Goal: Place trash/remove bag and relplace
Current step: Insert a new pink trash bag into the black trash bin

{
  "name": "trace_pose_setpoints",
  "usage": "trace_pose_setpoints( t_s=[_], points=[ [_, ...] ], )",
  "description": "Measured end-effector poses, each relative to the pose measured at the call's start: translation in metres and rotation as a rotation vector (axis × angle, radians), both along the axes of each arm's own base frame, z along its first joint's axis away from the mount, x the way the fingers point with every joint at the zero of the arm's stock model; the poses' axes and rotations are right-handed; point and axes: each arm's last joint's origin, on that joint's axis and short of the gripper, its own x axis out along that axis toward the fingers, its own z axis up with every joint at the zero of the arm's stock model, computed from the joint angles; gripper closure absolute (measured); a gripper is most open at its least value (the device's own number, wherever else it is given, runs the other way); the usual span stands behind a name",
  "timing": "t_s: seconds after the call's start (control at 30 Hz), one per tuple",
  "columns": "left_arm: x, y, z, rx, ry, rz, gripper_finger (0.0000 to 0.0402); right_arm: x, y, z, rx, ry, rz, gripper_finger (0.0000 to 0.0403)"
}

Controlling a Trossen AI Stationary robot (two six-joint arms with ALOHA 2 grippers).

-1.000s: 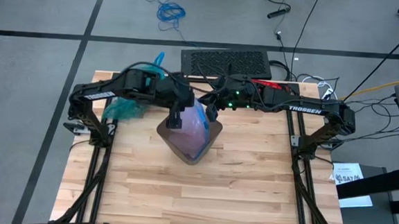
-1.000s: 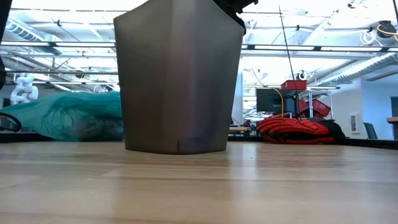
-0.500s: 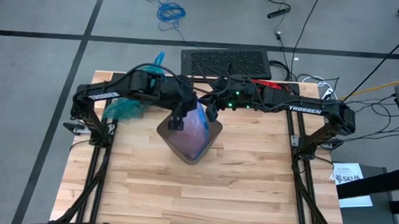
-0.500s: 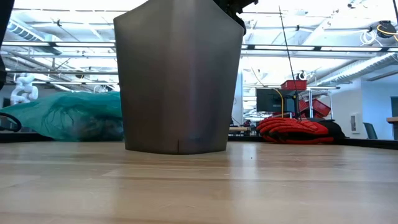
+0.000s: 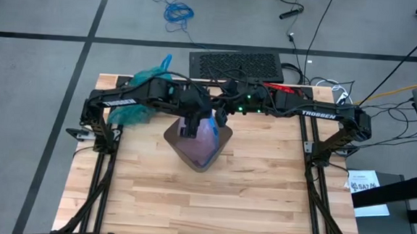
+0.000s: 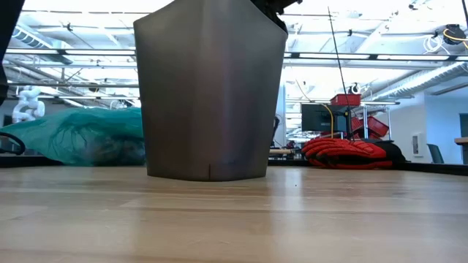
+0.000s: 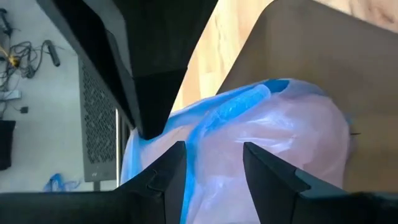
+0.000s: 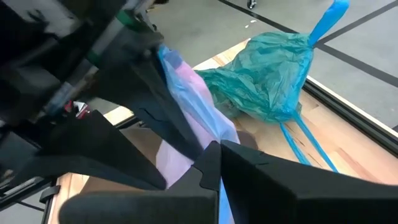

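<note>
High view: both dark arms reach inward from the two sides of the wooden surface [image 5: 211,197] and meet over the grey bin [image 5: 198,142] near its back edge.
Left arm pose: stretched across from the left side, its wrist bent down over the bin's mouth; left pincer [image 5: 190,128] hangs above the pale pink bag [image 5: 206,137].
Left pincer state: fingers spread, a strip of the pink bag's blue edge [image 7: 211,118] showing in the gap between them; whether they touch it cannot be told.
Right arm pose: extended from the right side, forearm about level, right pincer [image 5: 221,118] at the bin's back rim.
Right pincer state: pressed together, with the pink bag's folded blue edge running right at its tips in the right wrist view; a true grip cannot be told.
Teal bag: the tied bag [image 5: 138,98] lies on the surface at the back left, behind the left arm, apart from the bin; its blue drawstring ties [image 8: 305,146] trail over the wood.
Low view only: the bin's grey wall [image 6: 212,95] stands upright, the teal bag [image 6: 80,136] lies behind it to one side, and a red-and-black glove [image 6: 347,152] lies at the other.
Left wrist view only: the pink bag bulges inside the bin.
Trash: not told apart in any view.
</note>
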Motion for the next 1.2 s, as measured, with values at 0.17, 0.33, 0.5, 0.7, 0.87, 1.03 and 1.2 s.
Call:
trace_pose_setpoints(
  t_s=[0.17, 0.33, 0.5, 0.7, 0.87, 1.03, 1.2],
  points=[
    [0.000, 0.002, -0.002, 0.048, 0.023, 0.028, 0.0265, 0.001, 0.002, 0.001, -0.001, -0.009, 0.006, 0.0403],
    [-0.006, 0.001, -0.002, 0.039, 0.071, 0.018, 0.0372, 0.001, 0.002, 0.001, -0.001, -0.012, 0.008, 0.0403],
    [-0.011, -0.003, -0.002, -0.017, 0.085, 0.018, 0.0399, 0.001, 0.001, 0.002, -0.002, -0.022, 0.004, 0.0403],
    [-0.030, -0.011, 0.017, -0.043, 0.009, 0.041, 0.0400, 0.000, -0.004, 0.001, 0.000, -0.017, -0.017, 0.0403],
    [-0.053, -0.015, 0.035, -0.085, -0.075, 0.085, 0.0401, -0.002, -0.014, 0.001, -0.001, -0.015, -0.046, 0.0403],
    [-0.074, -0.020, 0.050, -0.126, -0.149, 0.124, 0.0401, -0.006, -0.028, 0.001, -0.001, -0.015, -0.090, 0.0403],
    [-0.089, -0.021, 0.058, -0.148, -0.191, 0.162, 0.0401, -0.011, -0.045, 0.002, -0.031, -0.012, -0.106, 0.0403]
  ],
)
